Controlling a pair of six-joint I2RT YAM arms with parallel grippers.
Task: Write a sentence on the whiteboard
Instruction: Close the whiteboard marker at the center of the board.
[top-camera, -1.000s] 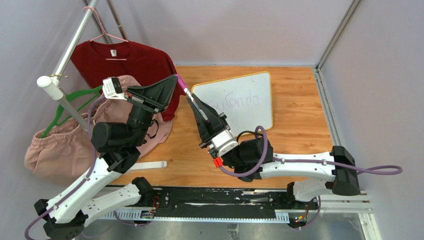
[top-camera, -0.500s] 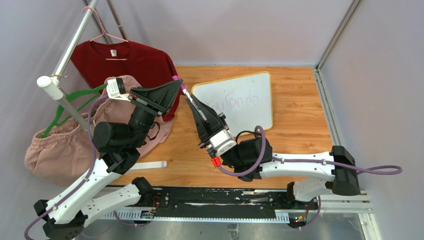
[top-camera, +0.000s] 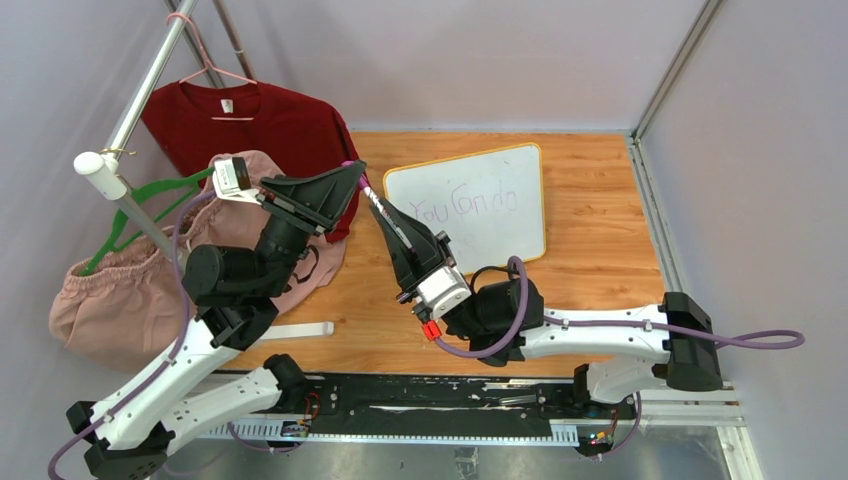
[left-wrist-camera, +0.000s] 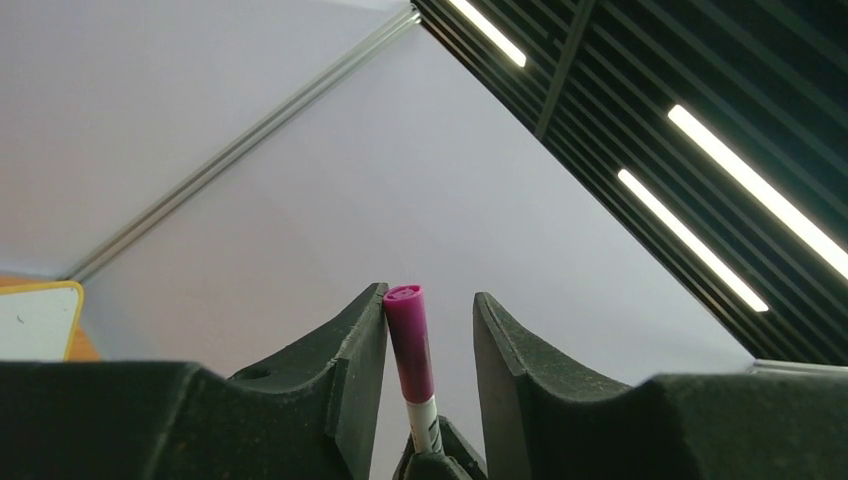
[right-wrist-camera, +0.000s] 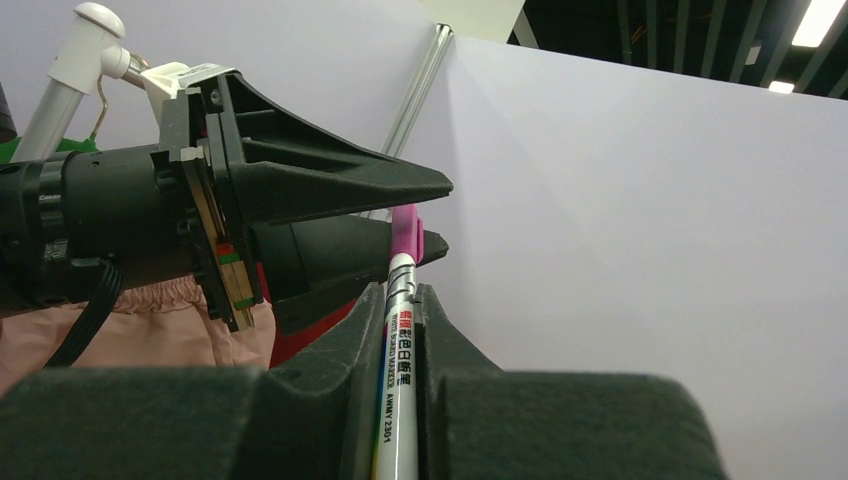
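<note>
Left side: a pink garment (top-camera: 100, 300) and a red shirt (top-camera: 250, 115) are lying and hanging well clear of the work.

Left gripper (left-wrist-camera: 430, 300) is pointing up and inward. Its jaws are standing spread around the magenta cap (left-wrist-camera: 404, 340). The cap is lying against one finger, with a gap to the other, so nothing is being pinched.

Centre: the right gripper (right-wrist-camera: 398, 290) is holding the marker (right-wrist-camera: 398, 390), jaws pressed together on the white barrel and the capped end sticking out toward the left gripper.

Judgement: the marker is behaving as a light, stiff, smooth plastic stick that is likely to slip or twist. The barrel grip near mid-length is looking sound. The cap should be taken flat on its sides and pulled straight along the barrel.

Right: the whiteboard (top-camera: 500, 235) is lying flat on the table (top-camera: 600, 200), well apart from both grippers. The sentence (top-camera: 465, 206) is showing as one purple line, roughly "You can do", with nothing visible beneath it.

Judgement: the board is looking light and thin and may slide under pen pressure. The ink is likely to smear if brushed.
</note>
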